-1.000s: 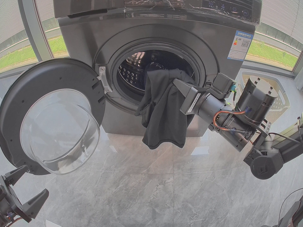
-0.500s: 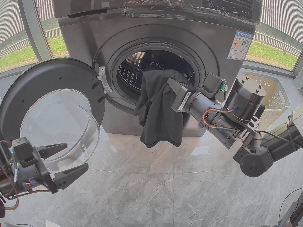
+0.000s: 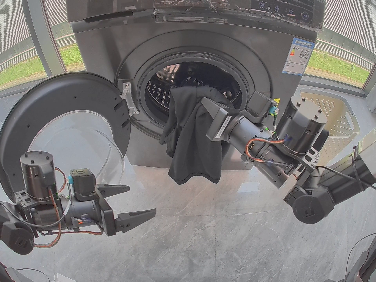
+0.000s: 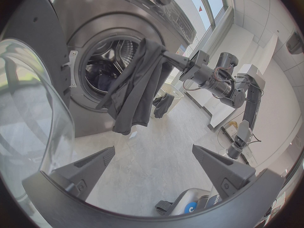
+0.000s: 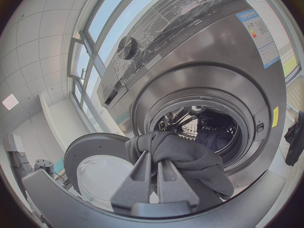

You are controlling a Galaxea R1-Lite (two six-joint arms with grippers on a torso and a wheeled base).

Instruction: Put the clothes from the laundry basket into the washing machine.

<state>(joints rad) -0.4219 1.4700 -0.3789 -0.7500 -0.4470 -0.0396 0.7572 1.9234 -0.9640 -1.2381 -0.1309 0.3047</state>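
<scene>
before the round drum opening of the brushed-metal washing machine (image 3: 188,32), the right gripper (image 3: 204,103) pinches its wedge-shaped fingers tight on a limp, dark knit garment (image 3: 192,141) that hangs in folds across the opening's lower rim. the left gripper (image 3: 142,199) sits low over the marbled floor (image 3: 219,232), fingers spread wide, holding nothing, beside the domed glass door (image 3: 66,110). the perforated plastic laundry basket (image 3: 344,118) stands right of the machine.
</scene>
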